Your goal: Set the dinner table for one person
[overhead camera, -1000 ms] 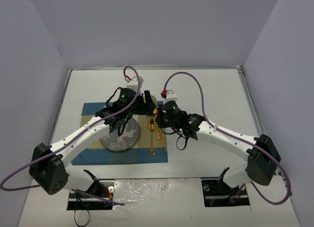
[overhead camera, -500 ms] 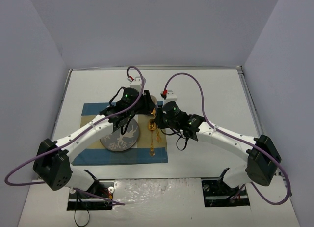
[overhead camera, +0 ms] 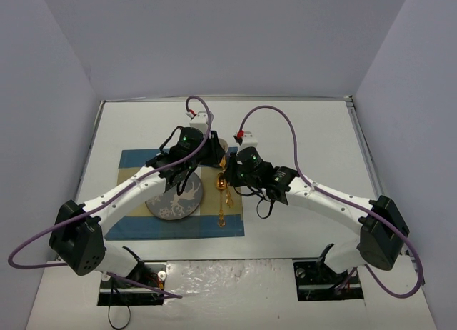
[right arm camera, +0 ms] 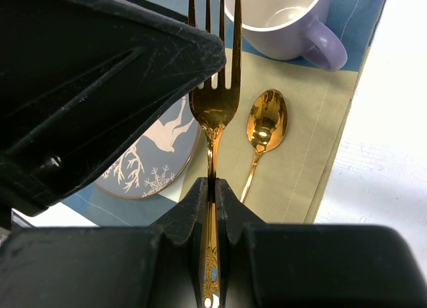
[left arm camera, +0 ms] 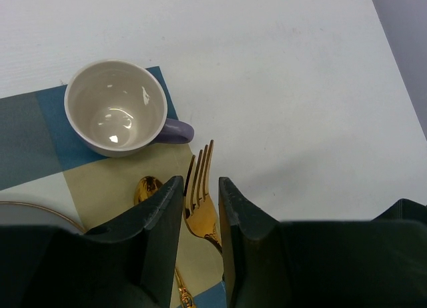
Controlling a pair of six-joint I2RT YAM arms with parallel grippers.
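Your right gripper [right arm camera: 212, 183] is clenched on the fork [right arm camera: 213, 101], pinching the thin handle at the bottom centre of its wrist view. That narrow hold is the first worry: a handle held this way can pivot between the pads, so the tines may swing as you lower it. The fork hangs well above the mat [right arm camera: 307, 161], so judge the height before you let go, since a release from the air could make it bounce. Just right of the fork lies the spoon [right arm camera: 267, 121], near but apart, and to its left sits the plate [right arm camera: 153, 168]. Any sideways drift on the way down could knock the one or ride onto the rim of the other. The left gripper [left arm camera: 199, 181] hangs above the tines, closing to take the fork, its jaws a little apart with the fork showing through the gap. Its black body fills the upper left of the right wrist view, so the two arms are crowded, and a lift or twist by either could make them collide. Farther up, the tines point at the mug [right arm camera: 280, 21] at the top of the frame, and a push forward once lowered could strike it. Beyond and to the right spreads the table [left arm camera: 280, 68], white, carrying the mat and all that lies on it.
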